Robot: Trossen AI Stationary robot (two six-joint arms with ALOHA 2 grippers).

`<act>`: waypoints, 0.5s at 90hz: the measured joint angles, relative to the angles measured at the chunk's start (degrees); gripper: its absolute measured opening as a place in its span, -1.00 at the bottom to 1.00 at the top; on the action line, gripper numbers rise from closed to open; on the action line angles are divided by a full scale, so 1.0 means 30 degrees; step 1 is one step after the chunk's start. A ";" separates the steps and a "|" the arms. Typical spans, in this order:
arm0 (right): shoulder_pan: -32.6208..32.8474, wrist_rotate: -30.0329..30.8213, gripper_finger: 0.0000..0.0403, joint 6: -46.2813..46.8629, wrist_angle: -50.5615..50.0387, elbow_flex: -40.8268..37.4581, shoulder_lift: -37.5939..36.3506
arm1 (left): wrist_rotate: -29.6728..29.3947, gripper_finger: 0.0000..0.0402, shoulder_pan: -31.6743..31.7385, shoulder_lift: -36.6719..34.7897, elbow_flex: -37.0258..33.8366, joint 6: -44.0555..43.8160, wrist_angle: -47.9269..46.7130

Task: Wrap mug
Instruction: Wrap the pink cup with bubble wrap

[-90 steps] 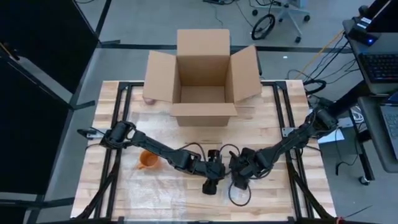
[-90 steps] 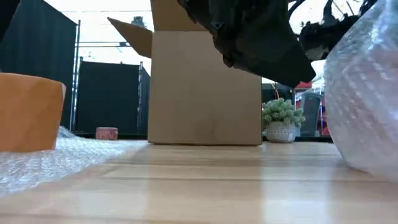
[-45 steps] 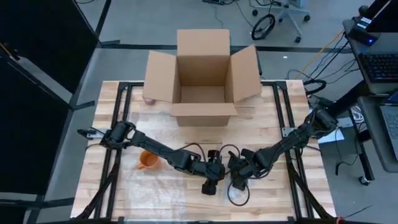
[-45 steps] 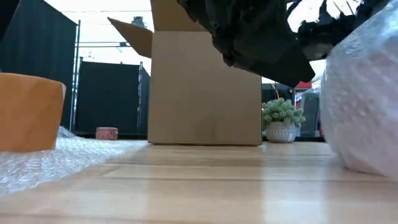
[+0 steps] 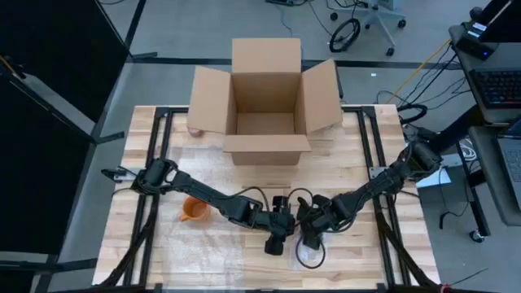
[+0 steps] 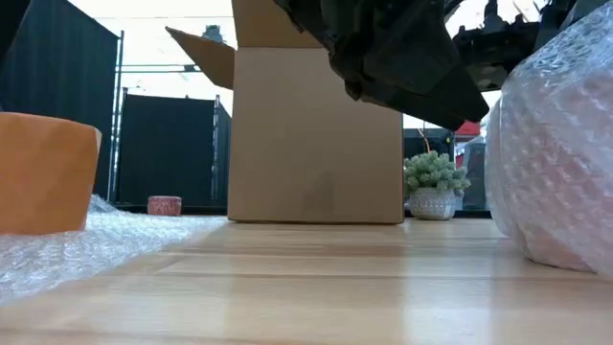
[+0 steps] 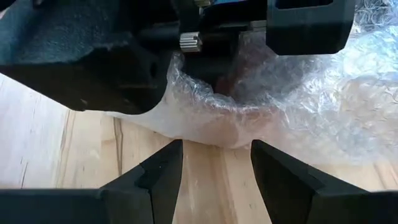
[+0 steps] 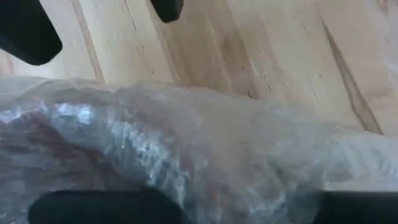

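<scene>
Compared with a second ago, the bubble-wrapped bundle [image 6: 560,163] fills more of the low view and the right gripper [image 5: 308,237] has edged toward the left gripper [image 5: 274,242].

High view: both arms meet at the near middle of the tabletop [image 5: 358,155]; an orange mug [image 5: 194,210] stands apart to the left on a bubble wrap sheet [image 5: 203,240], and an open cardboard box [image 5: 264,102] waits at the far edge.

Low view: the bundle rests on the wood; a small potted plant [image 6: 433,187] shows beyond.

Left wrist view: the left jaws stand open and empty, just short of the bundle, a reddish object dimly visible inside.

Right wrist view: wrap covers the right jaws; their state cannot be told.

Judgement: wrapping appears mid-step; next, the left gripper would need to pin or fold the loose wrap.
</scene>
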 joint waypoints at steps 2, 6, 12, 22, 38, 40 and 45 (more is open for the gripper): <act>0.0000 0.0033 -0.63 -0.0106 0.0023 -0.0006 0.0013 | 0.0005 -0.11 0.0000 0.0000 0.0000 0.0000 -0.0007; 0.0022 0.0263 -0.48 -0.0100 0.0076 -0.0010 0.0020 | 0.0007 -0.11 0.0000 0.0000 0.0000 0.0000 -0.0007; 0.0000 0.0258 -0.24 -0.0074 0.0089 -0.0014 0.0020 | 0.0007 -0.11 -0.0005 0.0000 0.0000 0.0000 -0.0015; 0.0000 0.0196 0.09 -0.0018 0.0145 -0.0045 -0.0121 | 0.0007 -0.11 -0.0007 0.0000 0.0007 0.0001 -0.0022; -0.0011 0.0070 0.38 0.0139 0.0002 -0.0236 -0.1473 | 0.0007 -0.11 0.0000 -0.0003 0.0007 0.0044 -0.0033; 0.0011 0.0088 0.40 0.0135 -0.0065 -0.0252 -0.1700 | 0.0007 -0.11 0.0000 -0.0003 0.0007 0.0048 -0.0024; 0.0044 0.0243 0.42 0.0135 -0.0157 -0.0244 -0.2318 | 0.0007 -0.11 -0.0006 -0.0007 0.0007 0.0054 -0.0015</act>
